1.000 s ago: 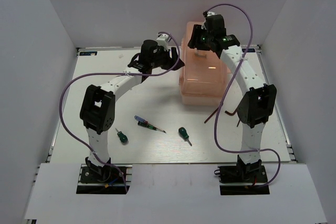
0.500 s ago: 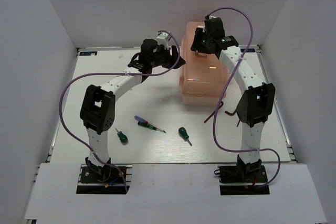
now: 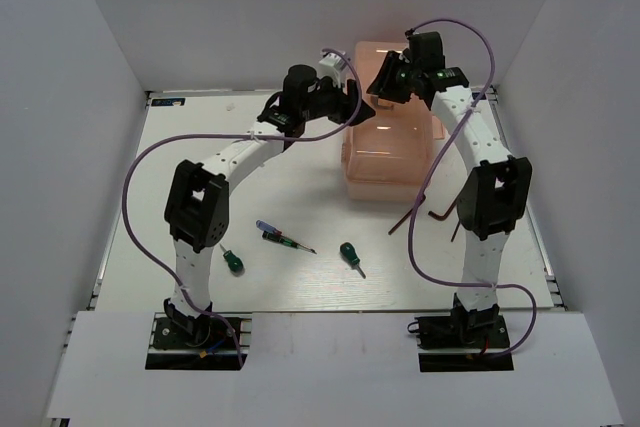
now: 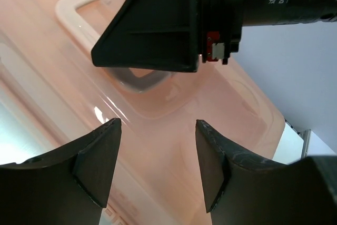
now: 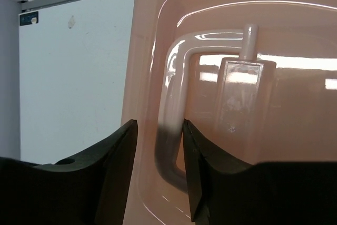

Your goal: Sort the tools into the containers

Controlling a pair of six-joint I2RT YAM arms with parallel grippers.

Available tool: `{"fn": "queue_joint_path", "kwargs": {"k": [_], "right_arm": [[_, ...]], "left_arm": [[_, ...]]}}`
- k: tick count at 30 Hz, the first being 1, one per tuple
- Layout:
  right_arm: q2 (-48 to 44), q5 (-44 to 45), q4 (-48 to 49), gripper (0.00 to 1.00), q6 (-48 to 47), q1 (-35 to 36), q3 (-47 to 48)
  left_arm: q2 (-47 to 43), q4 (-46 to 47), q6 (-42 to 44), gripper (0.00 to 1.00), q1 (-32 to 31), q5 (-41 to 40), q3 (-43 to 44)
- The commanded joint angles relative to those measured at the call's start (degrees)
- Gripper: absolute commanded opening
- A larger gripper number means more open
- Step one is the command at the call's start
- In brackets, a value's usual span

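Right end effector (image 5: 159,183) straddles curved handle (image 5: 171,104) on glossy translucent toolbox (image 5: 295,130).

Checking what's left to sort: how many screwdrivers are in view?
4 on the table: left green screwdriver, blue-and-red screwdriver and green-and-black screwdriver side by side just right of it, right green screwdriver further right. The toolbox may hide others.

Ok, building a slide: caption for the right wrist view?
Right gripper with jaws open astride the handle of the closed toolbox.
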Motion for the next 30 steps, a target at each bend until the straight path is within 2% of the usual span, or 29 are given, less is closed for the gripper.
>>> {"fn": "queue_joint_path", "kwargs": {"k": [1,7,18,30], "right_arm": [[-0.9,-9.0,1.9,0.45,3.1,0.1,-1.3],[-1.8,-13.8,4.0,0.43,5.1,-1.6,-1.7],[-3.3,-24.7,11.5,0.40,12.0,-3.3,-4.9],[-4.8,-29.1,16.1,0.39,16.5,-6.7,-7.1]], "left_arm": [[0.1,-3.4,1.4,0.69,0.2,0.3,1.8],[1.2,-7.4,2.6,0.69,-0.4,-1.5,8.5],[5.1,-10.5,3.2,0.69,-0.4,-2.7,13.6],[8.7,-12.4,2.6,0.69,-0.4,-5.8,18.5]]}}
